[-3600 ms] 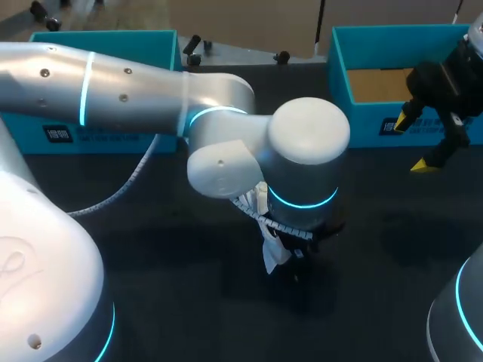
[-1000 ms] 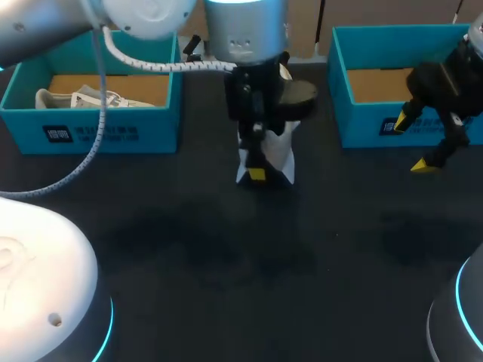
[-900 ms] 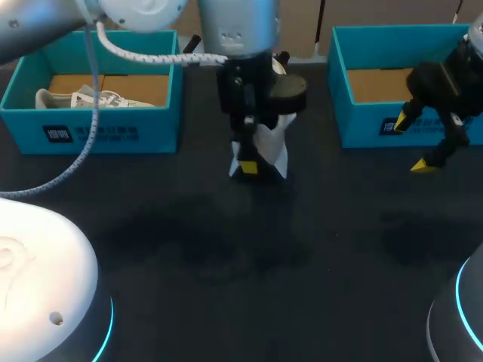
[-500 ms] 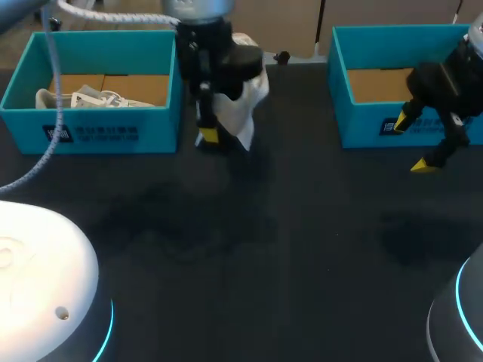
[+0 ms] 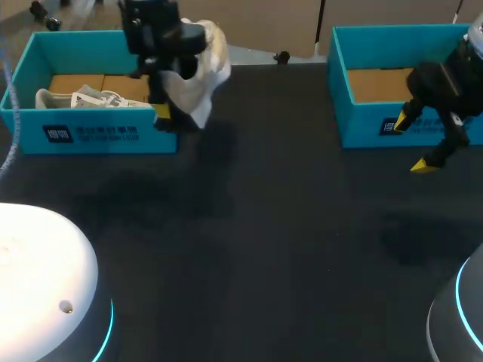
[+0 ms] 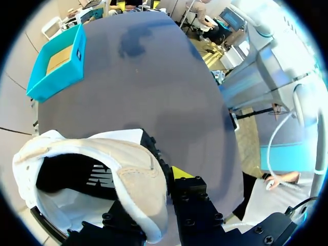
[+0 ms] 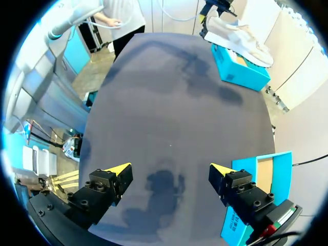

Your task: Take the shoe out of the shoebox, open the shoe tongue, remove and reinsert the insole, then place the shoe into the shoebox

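My left gripper (image 5: 166, 113) is shut on a white shoe (image 5: 204, 64) and holds it above the table, at the right front corner of the left teal shoebox (image 5: 98, 134). In the left wrist view the shoe (image 6: 102, 154) shows its open mouth with a black insole (image 6: 72, 177) inside. One yellow fingertip (image 6: 179, 172) presses its side wall; the other is hidden behind the shoe. A second white shoe (image 5: 79, 98) lies in that box. My right gripper (image 5: 413, 143) hangs open and empty in front of the right teal shoebox (image 5: 362, 121).
The right shoebox shows only its brown cardboard floor (image 5: 381, 84). Between the two boxes the black table (image 5: 287, 226) stretches wide. In the right wrist view the open gripper (image 7: 169, 168) hovers over bare table, with the right shoebox (image 7: 259, 182) beside it.
My left arm has carried the shoe from the table's middle leftward and away, up to the left shoebox's corner. The right arm has kept still.
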`<action>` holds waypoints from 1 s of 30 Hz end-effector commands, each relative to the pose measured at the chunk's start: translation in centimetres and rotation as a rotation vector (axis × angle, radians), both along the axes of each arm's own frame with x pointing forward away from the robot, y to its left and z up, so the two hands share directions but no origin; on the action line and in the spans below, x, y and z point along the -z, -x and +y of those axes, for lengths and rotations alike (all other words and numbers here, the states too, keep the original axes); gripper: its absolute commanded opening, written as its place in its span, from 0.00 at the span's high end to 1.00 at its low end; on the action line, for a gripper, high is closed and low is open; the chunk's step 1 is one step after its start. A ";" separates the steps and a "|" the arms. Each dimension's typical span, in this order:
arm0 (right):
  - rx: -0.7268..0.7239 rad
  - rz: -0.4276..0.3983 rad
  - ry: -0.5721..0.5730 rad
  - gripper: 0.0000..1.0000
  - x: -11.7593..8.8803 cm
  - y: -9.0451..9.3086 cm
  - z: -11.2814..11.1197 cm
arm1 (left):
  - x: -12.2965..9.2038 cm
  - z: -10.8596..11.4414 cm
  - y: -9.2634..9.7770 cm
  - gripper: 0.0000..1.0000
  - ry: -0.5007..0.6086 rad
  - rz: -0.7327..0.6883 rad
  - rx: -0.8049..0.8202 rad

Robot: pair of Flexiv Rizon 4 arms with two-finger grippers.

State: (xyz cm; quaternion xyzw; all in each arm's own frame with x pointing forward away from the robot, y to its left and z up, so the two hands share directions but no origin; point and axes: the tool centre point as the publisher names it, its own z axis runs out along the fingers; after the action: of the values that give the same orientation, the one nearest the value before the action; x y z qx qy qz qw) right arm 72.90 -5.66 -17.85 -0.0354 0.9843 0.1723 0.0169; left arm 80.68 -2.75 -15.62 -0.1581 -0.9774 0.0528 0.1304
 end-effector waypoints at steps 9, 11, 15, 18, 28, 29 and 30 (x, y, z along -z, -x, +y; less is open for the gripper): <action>0.000 0.001 0.001 0.00 0.0 -0.1 0.0 | 0.3 9.0 -3.2 1.00 -0.003 -0.001 0.004; 0.000 0.001 0.001 0.00 0.0 -0.1 0.0 | 0.4 10.3 -3.7 1.00 -0.006 0.000 -0.003; 0.000 0.001 0.001 0.00 0.0 -0.1 0.0 | 0.5 12.5 -4.5 1.00 -0.011 -0.008 -0.017; 0.000 0.001 0.001 0.00 0.0 -0.1 0.0 | 0.5 14.2 -5.3 1.00 -0.012 -0.011 -0.036; 0.000 0.001 0.001 0.00 0.0 -0.1 0.0 | 1.3 19.5 -7.2 1.00 -0.027 -0.014 -0.084; 0.000 0.001 0.001 0.00 0.0 -0.1 0.0 | 1.3 19.9 -7.3 1.00 -0.027 -0.015 -0.085; 0.000 0.001 0.001 0.00 0.0 -0.1 0.0 | 1.3 20.5 -7.6 1.00 -0.029 -0.020 -0.092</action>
State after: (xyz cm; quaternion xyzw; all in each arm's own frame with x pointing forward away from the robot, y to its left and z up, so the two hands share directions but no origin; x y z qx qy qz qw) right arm 72.90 -5.67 -17.85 -0.0353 0.9843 0.1723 0.0169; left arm 87.94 16.52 -17.15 -0.1120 -0.9855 0.0374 0.1218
